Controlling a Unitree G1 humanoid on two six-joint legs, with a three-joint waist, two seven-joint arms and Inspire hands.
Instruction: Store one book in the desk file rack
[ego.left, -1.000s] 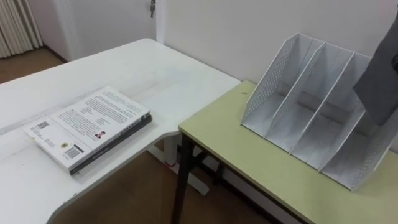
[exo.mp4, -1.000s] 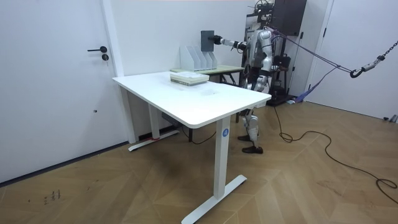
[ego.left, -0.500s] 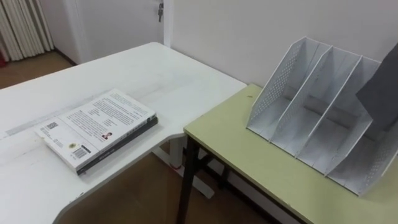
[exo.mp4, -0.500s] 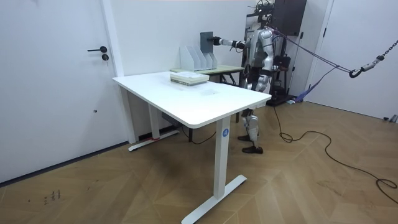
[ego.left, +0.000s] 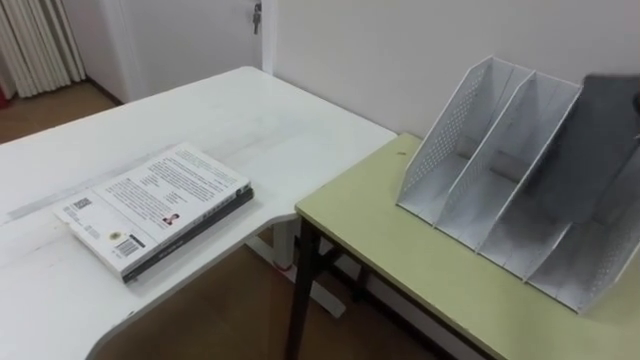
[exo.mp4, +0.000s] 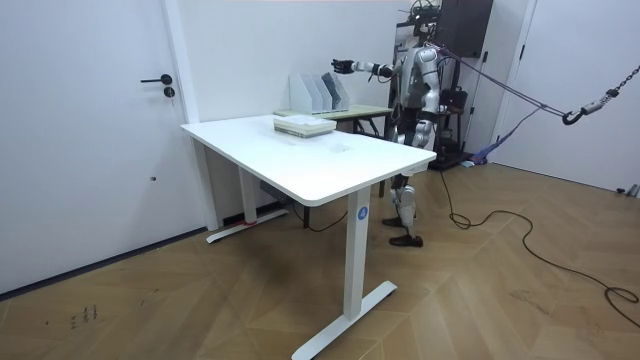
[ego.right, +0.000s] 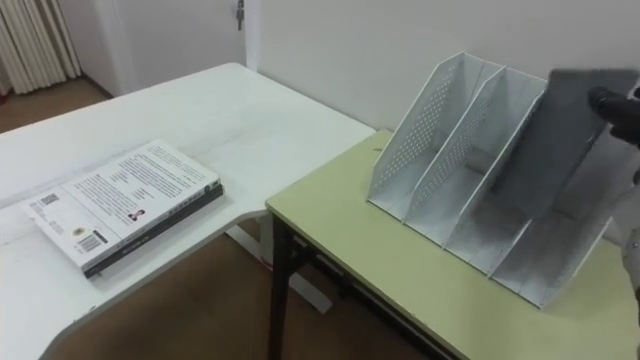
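From where I stand the job looks nearly finished. The grey book (ego.left: 575, 160) is down inside the white file rack (ego.left: 450, 130), leaning along a divider toward the rack's right end; whether it sits in the middle slot or the end one I cannot tell. The robot stands past the far end of the white desk (ego.left: 250, 120), at the small green table (ego.left: 400, 260) that carries the rack, its right arm stretched out level above it. The right hand (ego.right: 612, 105) is at the book's upper corner; I cannot make out whether it pinches the cover or is clear of it. What is left, as I judge it, is to see the book's bottom edge seated on the rack floor, to let go if the hand has not, and to bring the arm away.

As for room, the rack stands at the back of the green table, close to the wall, so nothing gives behind it. Its top is open and its front lip low, so the clean way out for the hand is up and back toward the robot. The rack's walls look thin and light; I would guess a brush from the arm could shove or tip it. The green table's front strip is bare, and its near corner sits just beside the white desk's curved edge. The stack of books (ego.left: 155, 205) lies near that desk's edge, well apart from the rack.
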